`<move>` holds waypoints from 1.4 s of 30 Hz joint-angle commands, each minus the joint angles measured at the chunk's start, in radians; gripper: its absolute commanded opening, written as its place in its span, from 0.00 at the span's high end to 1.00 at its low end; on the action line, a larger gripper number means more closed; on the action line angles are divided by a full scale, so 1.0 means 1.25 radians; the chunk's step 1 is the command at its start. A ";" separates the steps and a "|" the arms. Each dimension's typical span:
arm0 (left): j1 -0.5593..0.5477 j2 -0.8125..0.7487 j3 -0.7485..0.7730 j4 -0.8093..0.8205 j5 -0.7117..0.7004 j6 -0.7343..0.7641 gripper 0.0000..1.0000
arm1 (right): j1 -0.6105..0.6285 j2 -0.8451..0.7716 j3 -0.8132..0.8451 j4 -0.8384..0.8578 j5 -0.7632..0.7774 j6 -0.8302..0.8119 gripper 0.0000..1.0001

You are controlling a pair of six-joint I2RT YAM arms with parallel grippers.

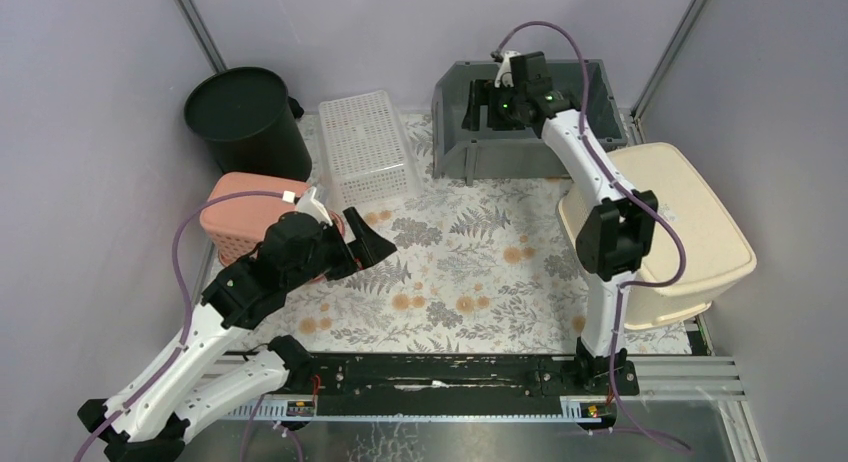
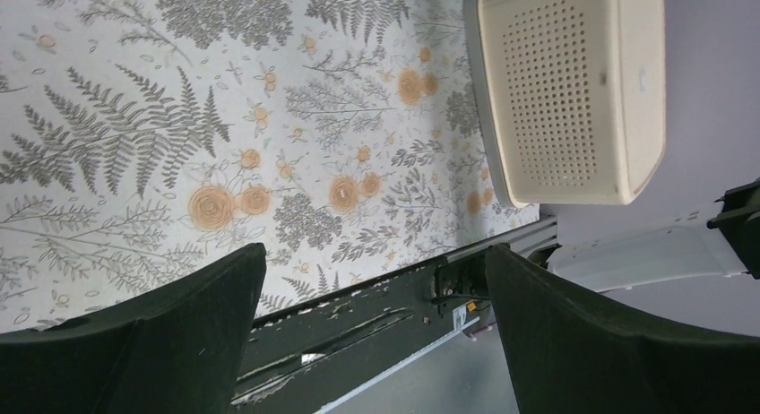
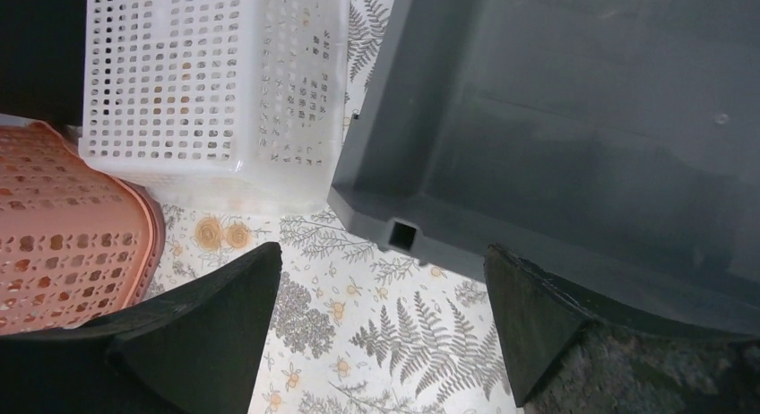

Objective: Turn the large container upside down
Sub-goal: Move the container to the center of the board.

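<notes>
Five containers: a grey open bin [image 1: 500, 152], a cream container [image 1: 690, 222], a white mesh basket [image 1: 365, 147], a pink basket [image 1: 235, 217] and a black round bin [image 1: 245, 117].
Grey open bin: at the far edge of the fern-print mat [image 1: 470, 272], right of centre, its opening up and its dark inside in view.
Cream container: the biggest of the five, at the right edge of the table, lying bottom up with the smooth base on top and partly off the mat.
White mesh basket: bottom up, just left of the grey bin.
Pink basket: at the left edge, near the white one, its smooth face upward.
Black round bin: far left corner, behind the pink basket; which way up it stands I cannot tell.
Right gripper [image 1: 490, 110]: reaches over the left part of the grey bin, jaws spread wide and nothing pinched. In the wrist view the bin's near left corner and rim lie below, between the two fingers.
Left gripper [image 1: 372, 244]: over the mat just beside the pink basket, pointing right toward the cream container, jaws spread fully and bare.
</notes>
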 commanded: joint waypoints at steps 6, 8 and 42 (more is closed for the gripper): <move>-0.001 -0.052 -0.046 -0.058 -0.016 -0.049 0.00 | 0.025 0.106 0.082 0.052 0.069 -0.016 0.10; -0.001 -0.075 -0.067 -0.055 -0.020 -0.059 0.00 | 0.025 0.119 0.084 0.059 0.070 -0.027 0.09; -0.001 -0.011 -0.110 0.043 0.024 -0.037 0.00 | 0.026 -0.059 -0.232 -0.013 0.073 -0.059 0.09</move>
